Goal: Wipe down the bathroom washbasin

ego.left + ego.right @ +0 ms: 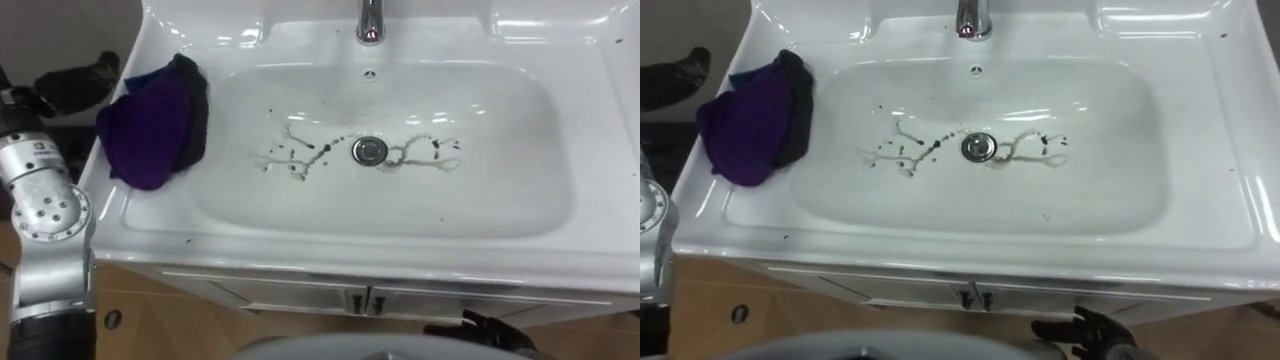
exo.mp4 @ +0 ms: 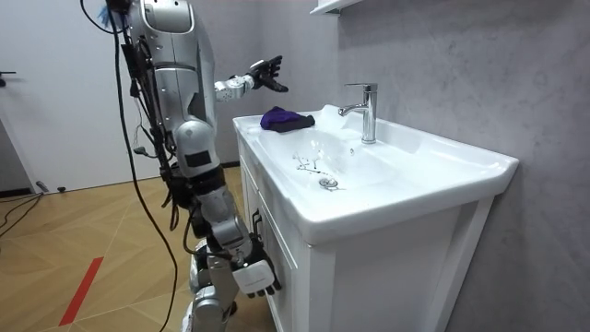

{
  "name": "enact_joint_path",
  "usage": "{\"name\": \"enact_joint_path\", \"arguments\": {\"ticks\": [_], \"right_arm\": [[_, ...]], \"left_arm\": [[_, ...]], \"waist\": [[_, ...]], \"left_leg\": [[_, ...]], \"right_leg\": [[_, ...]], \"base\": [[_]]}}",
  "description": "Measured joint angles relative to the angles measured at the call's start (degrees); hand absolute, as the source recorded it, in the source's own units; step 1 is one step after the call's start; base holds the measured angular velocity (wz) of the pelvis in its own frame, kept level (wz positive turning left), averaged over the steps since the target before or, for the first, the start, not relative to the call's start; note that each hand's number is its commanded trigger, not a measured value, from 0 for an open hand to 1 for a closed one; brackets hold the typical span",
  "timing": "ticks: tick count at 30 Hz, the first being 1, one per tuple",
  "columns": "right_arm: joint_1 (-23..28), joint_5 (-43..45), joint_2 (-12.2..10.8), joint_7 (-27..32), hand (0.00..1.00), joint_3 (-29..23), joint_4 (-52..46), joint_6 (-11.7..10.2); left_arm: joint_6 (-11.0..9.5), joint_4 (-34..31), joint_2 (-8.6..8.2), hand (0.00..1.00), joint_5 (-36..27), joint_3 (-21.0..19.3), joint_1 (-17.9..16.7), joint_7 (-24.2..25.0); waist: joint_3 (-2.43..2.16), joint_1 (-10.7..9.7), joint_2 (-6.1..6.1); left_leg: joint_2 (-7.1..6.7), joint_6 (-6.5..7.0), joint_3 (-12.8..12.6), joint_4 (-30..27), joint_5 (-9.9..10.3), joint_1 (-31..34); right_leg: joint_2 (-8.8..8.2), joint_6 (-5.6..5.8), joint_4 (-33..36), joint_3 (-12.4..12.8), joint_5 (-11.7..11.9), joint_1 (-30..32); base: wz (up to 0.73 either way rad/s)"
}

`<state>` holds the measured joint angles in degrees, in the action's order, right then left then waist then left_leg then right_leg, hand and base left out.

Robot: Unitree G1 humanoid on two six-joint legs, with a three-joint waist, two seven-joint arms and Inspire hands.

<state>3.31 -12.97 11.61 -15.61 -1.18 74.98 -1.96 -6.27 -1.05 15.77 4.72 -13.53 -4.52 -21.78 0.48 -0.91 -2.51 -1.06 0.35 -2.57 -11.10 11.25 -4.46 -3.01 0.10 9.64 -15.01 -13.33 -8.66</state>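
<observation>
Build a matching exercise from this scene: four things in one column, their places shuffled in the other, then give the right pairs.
1. crumpled purple cloth
2. chrome metal tap
3. round metal drain
4. robot's black left hand

A. white ceramic basin's left rim
B. up in the air, beyond the basin's left edge
C. back rim, centre
D. bowl's middle, among dark smears

Pairs: 1-A, 2-C, 3-D, 4-B

Left hand (image 1: 78, 82) raised forward, splayed; right hand (image 1: 1087, 332) low at the side, relaxed.
</observation>
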Motion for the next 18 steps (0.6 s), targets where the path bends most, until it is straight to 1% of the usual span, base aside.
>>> {"name": "enact_joint_path", "arguments": {"ticks": [3,6,8,10,13,14,15,18], "right_arm": [[-0.64,-0.19,-0.14,0.03,0.00,0.10,1.07,-0.02],[-0.71,-1.06,-0.12,0.06,0.00,0.57,1.26,-0.02],[-0.76,-1.20,-0.06,0.06,0.00,0.53,1.28,-0.02],[-0.90,-1.19,-0.02,0.06,0.00,0.53,1.34,-0.01],[-1.15,-1.13,-0.06,0.03,0.00,0.52,1.36,0.01],[-1.15,-1.12,-0.06,0.02,0.00,0.51,1.35,0.01],[-1.16,-1.15,-0.07,0.01,0.00,0.50,1.34,0.02],[-1.11,-1.22,-0.07,0.00,0.00,0.48,1.20,0.05]], "left_arm": [[0.00,0.09,-1.30,0.00,-0.06,0.90,0.00,0.24],[0.00,1.01,-1.33,0.00,-0.05,2.55,0.00,0.25],[0.00,1.83,-1.34,0.00,-0.02,3.70,0.00,0.29],[0.02,3.00,-1.34,0.00,-0.03,5.42,0.00,0.64],[0.02,4.45,-1.34,0.00,0.77,6.60,0.00,1.28],[0.02,4.71,-1.34,0.00,1.40,6.75,0.00,1.31],[0.03,4.96,-1.34,0.00,2.59,6.96,0.00,1.45],[0.28,5.01,-1.35,0.00,4.49,7.10,-0.01,2.16]], "waist": [[0.05,-0.37,-0.03],[0.14,-0.40,-0.27],[0.22,-0.87,-0.43],[0.19,-1.28,-0.61],[0.16,-1.80,-0.63],[0.15,-1.88,-0.64],[0.01,-1.97,-0.67],[-0.02,-1.98,-0.65]], "left_leg": [[0.09,0.00,-0.24,0.36,0.00,-0.63],[0.31,-0.01,-0.55,0.40,0.01,-0.76],[0.37,-0.02,-0.58,0.39,0.01,-0.71],[0.42,-0.02,-0.63,0.46,0.01,-0.75],[0.44,-0.02,-0.82,0.44,0.01,-0.71],[0.43,-0.02,-0.84,0.35,0.01,-0.60],[0.44,-0.01,-0.90,0.25,0.00,-0.14],[0.50,0.01,-1.33,0.24,-0.01,-0.09]], "right_leg": [[0.09,-0.02,-0.04,0.20,0.02,-0.37],[0.26,-0.21,-0.06,0.56,0.18,-0.35],[0.34,-0.28,-0.05,0.71,0.23,-0.29],[0.41,-0.29,-0.04,0.95,0.32,-0.26],[0.48,-0.26,-0.05,1.43,0.39,-0.03],[0.48,-0.25,-0.05,1.52,0.43,0.07],[0.49,-0.24,-0.03,1.66,0.55,0.53],[0.53,-0.20,-0.11,2.29,0.84,0.89]], "base": [[-0.02],[-0.06],[0.00],[0.00],[-0.04],[-0.08],[-0.10],[-0.13]]}}
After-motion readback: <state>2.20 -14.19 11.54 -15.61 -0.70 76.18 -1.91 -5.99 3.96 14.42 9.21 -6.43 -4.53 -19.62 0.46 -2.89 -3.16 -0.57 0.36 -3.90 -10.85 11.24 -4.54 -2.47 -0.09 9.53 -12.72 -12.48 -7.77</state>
